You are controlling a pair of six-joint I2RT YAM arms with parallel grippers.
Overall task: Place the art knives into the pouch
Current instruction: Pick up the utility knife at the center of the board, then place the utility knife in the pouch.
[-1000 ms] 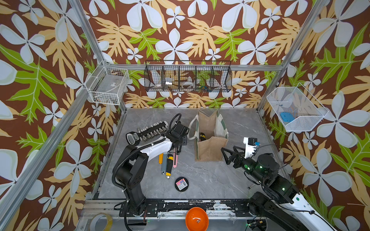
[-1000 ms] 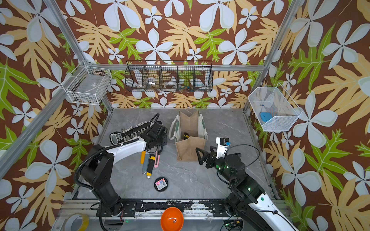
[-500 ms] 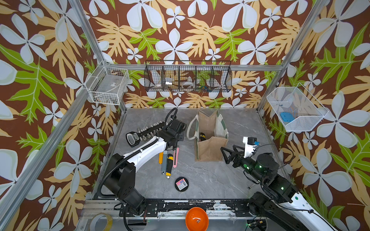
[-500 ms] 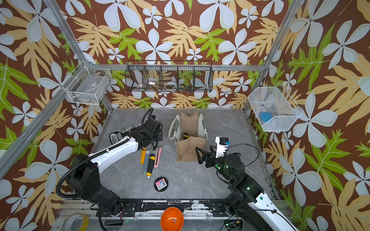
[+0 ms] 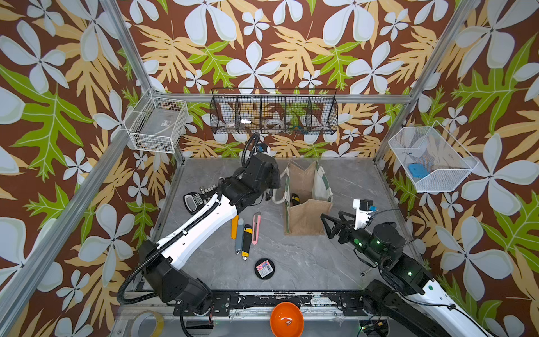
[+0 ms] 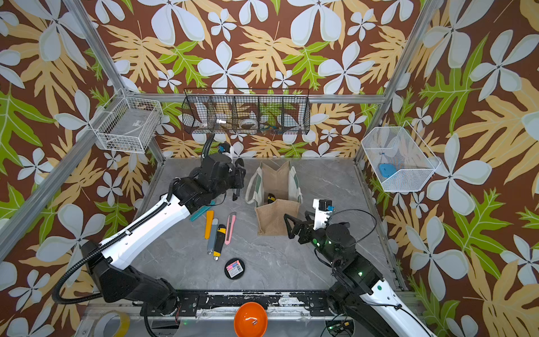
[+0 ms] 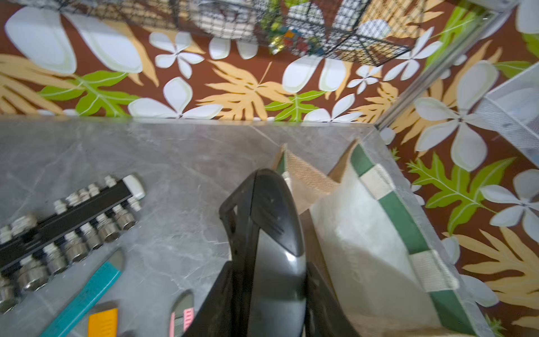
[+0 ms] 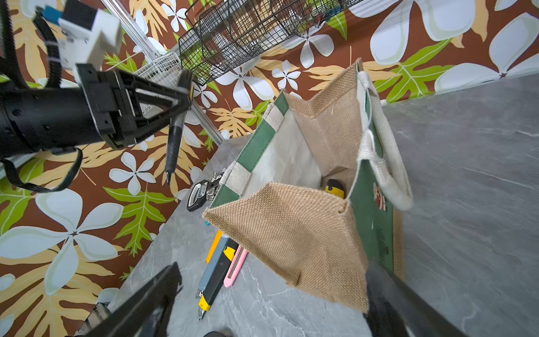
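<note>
The left gripper is clamped on the black, pen-shaped art knife. The knife hangs tip down above the worktop, just beside the open burlap pouch and outside it. The right gripper stands wide open near the pouch, holding nothing.

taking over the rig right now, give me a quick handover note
Left claw: shut on the art knife, which hangs tip down, raised beside the pouch and not yet over its mouth.
Right claw: open and empty, close to the pouch's side.
Pouch: upright and open on the table, with a yellow cutter inside.
Done: knife picked up.
Left: carry it over the opening, lower it, release.
</note>
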